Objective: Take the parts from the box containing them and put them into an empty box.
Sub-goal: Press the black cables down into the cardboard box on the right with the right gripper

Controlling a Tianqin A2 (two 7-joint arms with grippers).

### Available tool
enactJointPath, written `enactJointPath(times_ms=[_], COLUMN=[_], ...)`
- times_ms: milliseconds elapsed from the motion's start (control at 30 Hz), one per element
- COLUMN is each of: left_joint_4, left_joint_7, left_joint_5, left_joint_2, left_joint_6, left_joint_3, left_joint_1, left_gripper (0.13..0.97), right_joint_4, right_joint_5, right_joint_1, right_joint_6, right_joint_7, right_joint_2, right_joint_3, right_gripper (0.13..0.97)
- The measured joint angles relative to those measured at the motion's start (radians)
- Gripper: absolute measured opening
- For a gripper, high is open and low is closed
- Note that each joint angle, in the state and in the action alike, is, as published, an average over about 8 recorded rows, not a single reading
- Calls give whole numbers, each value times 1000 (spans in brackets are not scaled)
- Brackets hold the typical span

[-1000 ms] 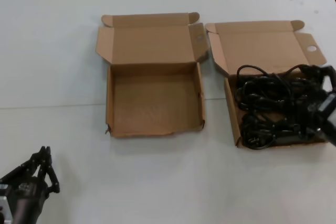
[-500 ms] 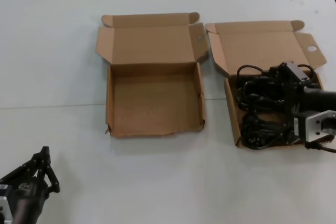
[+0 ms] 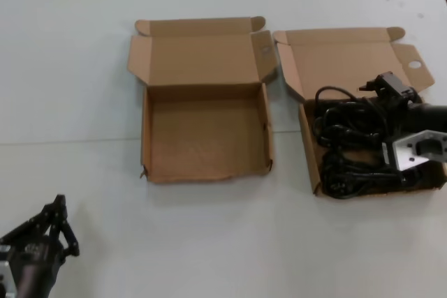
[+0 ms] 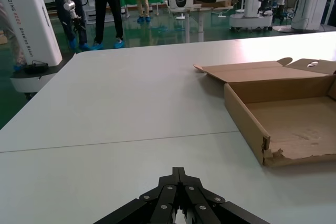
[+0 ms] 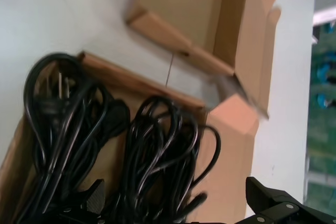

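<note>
The parts [image 3: 349, 151] are black coiled cables with plugs, lying in the box containing them [image 3: 307, 165] on the right, whose flap has an oval hole [image 3: 415, 65]. My right gripper [image 3: 385, 88] hovers open over the back of that box. In the right wrist view its fingers [image 5: 97, 199] stand wide apart just above the cables [image 5: 152, 150], with nothing gripped. The empty box [image 3: 202, 176] lies open to the left, with a ragged front wall [image 4: 299, 157]. Near the table's front left corner, my left gripper [image 3: 54, 222] is parked and shut [image 4: 178, 171].
Both lids lie folded back toward the far side of the white table [image 3: 223, 242]. A narrow strip of table separates the two boxes [image 5: 173, 69]. Beyond the table's far edge are people [image 4: 107, 3] and other robot stands [image 4: 26, 19].
My right arm has come in from the right edge over the cable box, and the gripper now sits farther back above the cables. The left arm has not moved.
</note>
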Motion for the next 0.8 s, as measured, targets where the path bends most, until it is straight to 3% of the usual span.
enactJointPath(times_ms=[133, 267, 800], left_joint_4=[0, 0, 0], left_joint_7=[0, 0, 0], left_joint_5=[0, 0, 0], left_joint_2=[0, 0, 0], left_joint_6=[0, 0, 0], left_joint_3=[0, 0, 0], left_joint_1=[0, 0, 0], left_gripper=[157, 157, 156], right_joint_4=[-15, -23, -11], right_joint_5=[-143, -224, -274], right_joint_1=[-40, -59, -83], right_joint_6=[-78, -122, -193], right_joint_7=[0, 0, 0], right_joint_2=[-97, -158, -234], right_joint_3=[168, 269, 395], right_gripper=[966, 945, 623])
